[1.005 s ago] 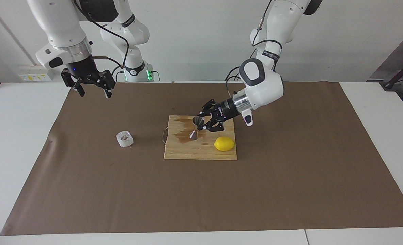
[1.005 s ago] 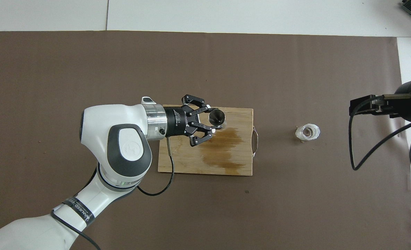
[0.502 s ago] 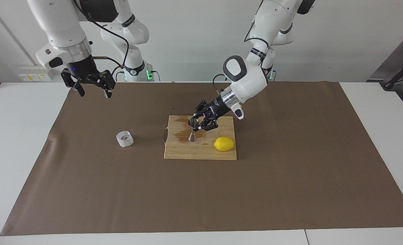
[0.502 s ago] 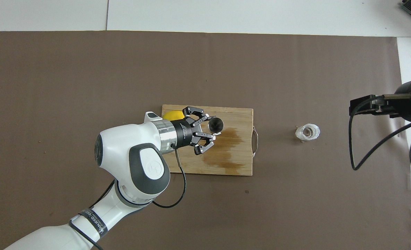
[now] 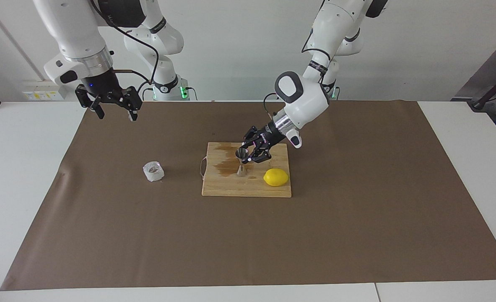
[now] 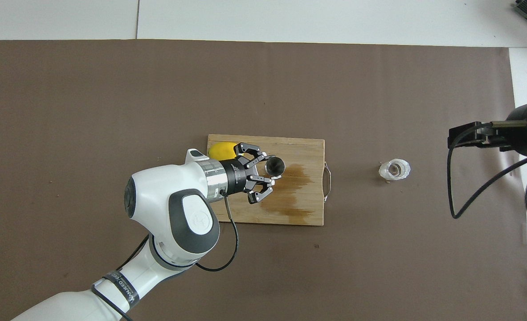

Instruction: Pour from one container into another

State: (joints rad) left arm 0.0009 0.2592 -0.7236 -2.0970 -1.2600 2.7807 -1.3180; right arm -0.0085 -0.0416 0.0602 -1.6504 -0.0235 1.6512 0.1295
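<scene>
Right now my left gripper (image 5: 248,153) is above the board (image 5: 231,188), its fingers closed around the upper part of the jigger (image 5: 242,161). The jigger stands upright on the board, mouth up, its long axis vertical, at the edge of a damp stain (image 6: 290,196). From overhead I look straight into its open top (image 6: 275,166), which tells me it is about level. A lemon (image 5: 276,177) sits on the board just beside it, toward the left arm's end and a little farther from the robots.

The cup (image 5: 153,171) is what I care about next. It stands on the mat (image 5: 105,235), off the board, well apart from the jigger and toward the right arm's end of the table. My right gripper (image 5: 113,110) hangs with fingers spread over the mat's edge on that same end, empty and waiting.

So the right arm is plainly the nearer one to the cup. I judge the pour calls for the right gripper to drop onto the cup and carry it across the board's wire handle (image 5: 201,167) to the jigger's mouth. That mouth is narrow, so spilling looks likely to me.
</scene>
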